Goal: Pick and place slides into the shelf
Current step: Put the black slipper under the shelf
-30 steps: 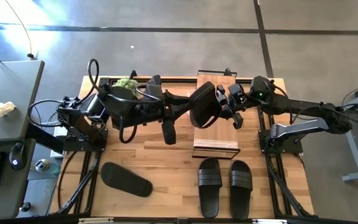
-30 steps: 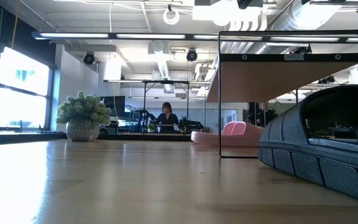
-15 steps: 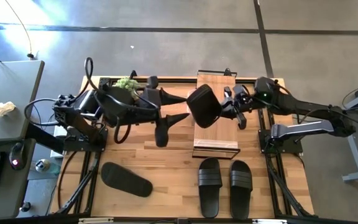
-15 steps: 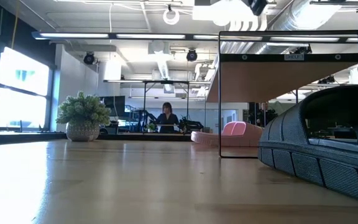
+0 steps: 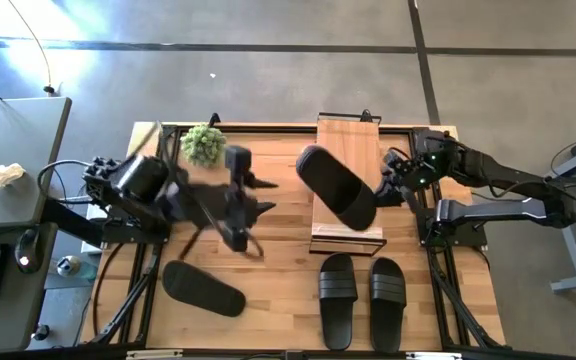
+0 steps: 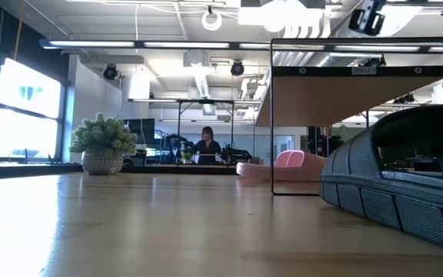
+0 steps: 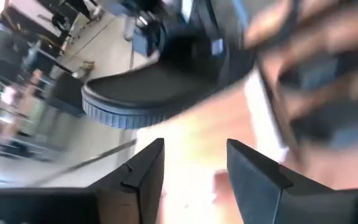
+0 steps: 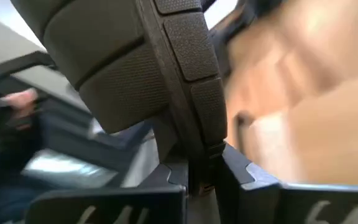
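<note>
My right gripper (image 5: 386, 190) is clamped on a black slide (image 5: 336, 187) over the shelf (image 5: 348, 140); left gripper (image 7: 194, 163) apart, empty, mid-bench. Next, I'd lower it to the shelf's front, to put it in under the plank.

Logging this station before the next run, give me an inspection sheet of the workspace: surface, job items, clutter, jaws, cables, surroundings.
Surface: wooden table, black frame.
Job's things: shelf at the back; one black slide held over it; black pair in front; single black slide front left; pink slide under the shelf.
Clutter: potted plant.
Grippers: right gripper jaws shut on the held slide's edge; left gripper jaws open, empty, mid-table.
Cables: loops on left arm.
Surroundings: desk left; person far behind.
</note>
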Tool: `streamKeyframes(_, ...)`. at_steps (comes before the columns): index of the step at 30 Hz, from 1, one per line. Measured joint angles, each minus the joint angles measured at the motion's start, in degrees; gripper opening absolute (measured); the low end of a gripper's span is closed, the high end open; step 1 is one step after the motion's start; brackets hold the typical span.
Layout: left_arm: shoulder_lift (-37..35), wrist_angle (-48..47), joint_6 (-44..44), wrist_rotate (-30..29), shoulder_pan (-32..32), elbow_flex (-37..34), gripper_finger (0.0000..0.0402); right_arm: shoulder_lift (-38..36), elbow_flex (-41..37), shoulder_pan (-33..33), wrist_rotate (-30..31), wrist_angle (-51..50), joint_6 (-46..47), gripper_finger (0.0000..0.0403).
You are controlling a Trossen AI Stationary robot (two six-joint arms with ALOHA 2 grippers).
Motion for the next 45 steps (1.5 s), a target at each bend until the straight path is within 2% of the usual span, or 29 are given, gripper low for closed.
streamKeyframes(6, 4.07, -12.78, 13.00, -14.69, -2.00, 0.00, 0.0135, 1.80, 0.00, 0.05, -13.97, -5.49, 12.97, 0.0014)
streamKeyframes(9, 6.23, -16.91, 13.55, -16.53, -2.08, -0.02, 0.0124, 2.77, 0.00, 0.07, -17.29, -6.43, 18.00, 0.0014)
streamKeyframes(18, 7.52, -17.55, 14.15, 1.33, -0.81, -0.02, 0.0059, 6.00, 0.00, 4.12, -25.83, -6.25, 24.98, 0.0014)
streamKeyframes(22, 6.58, -16.41, 13.53, 10.30, 0.79, -0.02, 0.0025, 6.09, 0.00, 6.06, -25.86, -6.24, 26.56, 0.0014)
streamKeyframes(25, 6.09, -15.63, 13.76, 11.58, 1.62, -0.02, 0.0005, 6.09, 0.00, 6.91, -24.64, -6.24, 27.87, 0.0014)
streamKeyframes(29, 6.01, -15.34, 13.56, 9.95, 2.14, -0.02, 0.0008, 6.09, 0.00, 7.58, -23.43, -6.24, 29.25, 0.0014)
streamKeyframes(34, 5.77, -19.43, 10.45, 8.14, 1.53, -0.05, 0.0002, 6.09, 0.00, 7.65, -23.13, -6.24, 30.53, 0.0014)
streamKeyframes(37, 4.14, -19.26, 7.26, 6.02, -0.98, -0.05, 0.0004, 6.09, 0.00, 7.65, -22.98, -6.24, 30.12, 0.0014)
streamKeyframes(40, 2.44, -19.28, 4.20, 1.46, -4.99, 0.00, 0.0001, 6.09, 0.00, 7.65, -22.94, -6.24, 29.48, 0.0014)
streamKeyframes(45, 1.06, -19.45, -6.57, -3.53, -10.27, -0.02, 0.0001, 6.09, 0.00, 7.65, -22.44, -6.23, 27.14, 0.0014)
